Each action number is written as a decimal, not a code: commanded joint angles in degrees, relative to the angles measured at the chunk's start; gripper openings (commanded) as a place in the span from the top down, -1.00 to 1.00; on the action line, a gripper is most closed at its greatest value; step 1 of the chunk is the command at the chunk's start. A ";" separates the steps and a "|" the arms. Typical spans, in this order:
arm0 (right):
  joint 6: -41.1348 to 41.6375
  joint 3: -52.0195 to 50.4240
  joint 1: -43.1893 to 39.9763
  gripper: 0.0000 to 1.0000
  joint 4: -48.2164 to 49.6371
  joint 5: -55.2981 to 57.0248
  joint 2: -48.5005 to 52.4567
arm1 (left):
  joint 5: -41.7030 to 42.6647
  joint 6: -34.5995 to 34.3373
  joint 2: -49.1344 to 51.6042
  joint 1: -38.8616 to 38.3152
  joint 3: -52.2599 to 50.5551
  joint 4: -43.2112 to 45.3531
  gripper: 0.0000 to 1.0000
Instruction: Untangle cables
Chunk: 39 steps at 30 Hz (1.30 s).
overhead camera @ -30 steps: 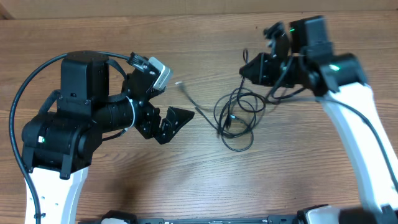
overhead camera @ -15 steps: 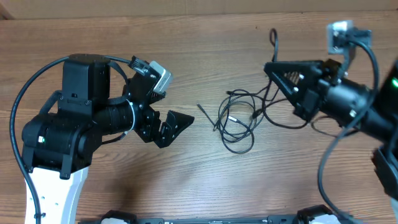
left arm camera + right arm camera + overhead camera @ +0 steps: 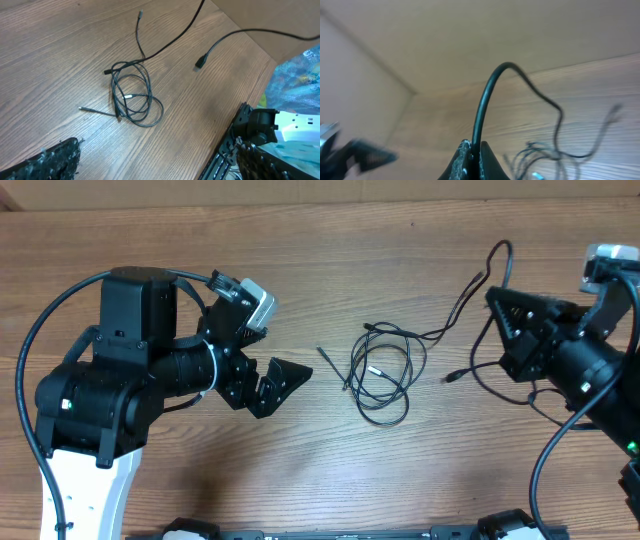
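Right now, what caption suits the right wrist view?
The right gripper grips one black cable, arching above the tangled cables.

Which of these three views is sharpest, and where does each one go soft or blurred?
Overhead: sharpest, evenly lit, the cable tangle crisp on the wooden table. Left wrist: tangle sharp, but its own left fingers are out-of-focus blobs at the bottom edge. Right wrist: soft throughout; only the gripped cable near the right fingers reads clearly.
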 commanded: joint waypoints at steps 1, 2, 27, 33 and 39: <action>2.97 1.57 0.15 0.93 0.07 12.28 -0.46 | 1.29 -0.57 0.20 0.28 0.55 -0.07 -0.99; 3.48 1.57 0.15 0.93 0.07 14.08 -0.61 | 1.29 -0.57 0.20 0.28 0.55 -0.07 -0.99; 2.71 7.02 0.15 0.92 -29.83 29.40 -6.14 | 1.29 -0.57 0.37 0.28 0.55 0.79 -0.99; 7.43 7.06 0.15 0.93 -34.27 37.11 -6.16 | 1.36 -0.61 1.60 0.22 0.55 0.31 -0.99; 13.49 7.21 0.15 0.93 -34.05 42.07 -6.27 | 1.31 -0.57 2.03 -2.03 0.55 0.94 -0.99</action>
